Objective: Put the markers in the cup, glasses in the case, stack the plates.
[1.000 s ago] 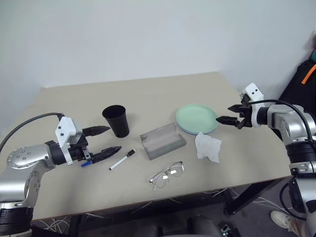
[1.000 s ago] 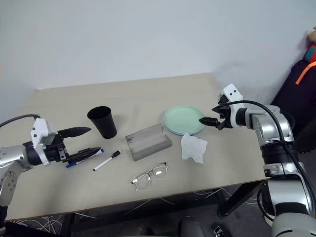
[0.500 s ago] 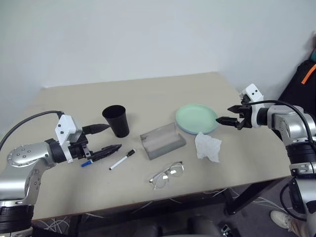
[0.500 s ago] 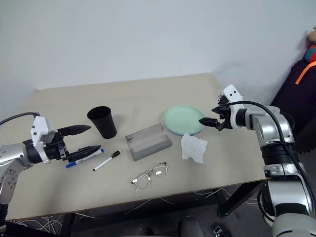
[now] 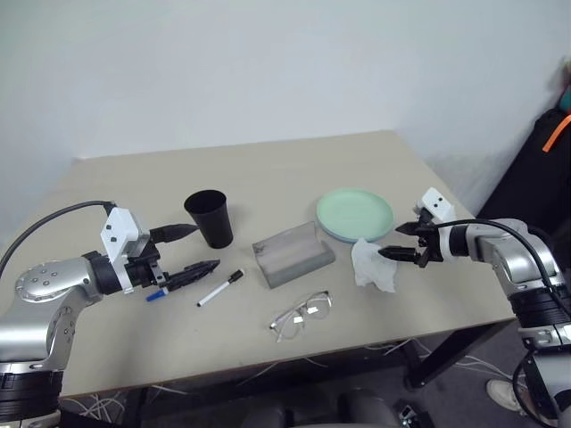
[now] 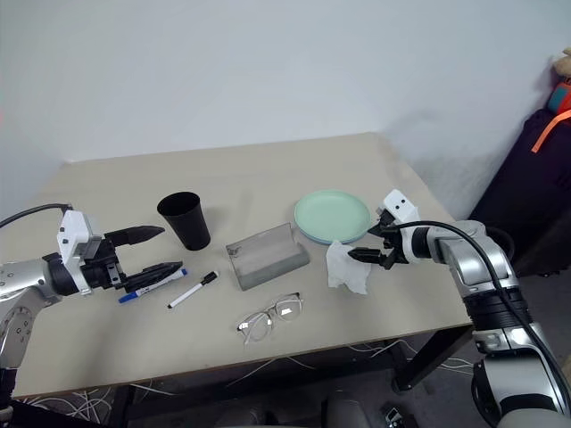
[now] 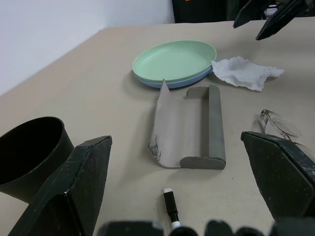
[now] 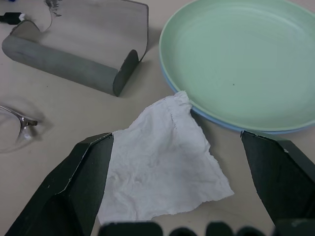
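Hovering over tissue [image 8: 162, 162]: R gripper [image 6: 365, 256], jaws wide; plates [image 5: 355, 214] stacked.

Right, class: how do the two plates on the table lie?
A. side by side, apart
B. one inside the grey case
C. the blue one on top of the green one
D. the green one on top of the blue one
D: the green plate rests on the blue plate, whose rim shows beneath it.

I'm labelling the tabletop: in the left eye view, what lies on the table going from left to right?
Blue-capped white marker → black tapered plastic cup → grey opaque rectangular case → crumpled white tissue. Other items overlap in order.
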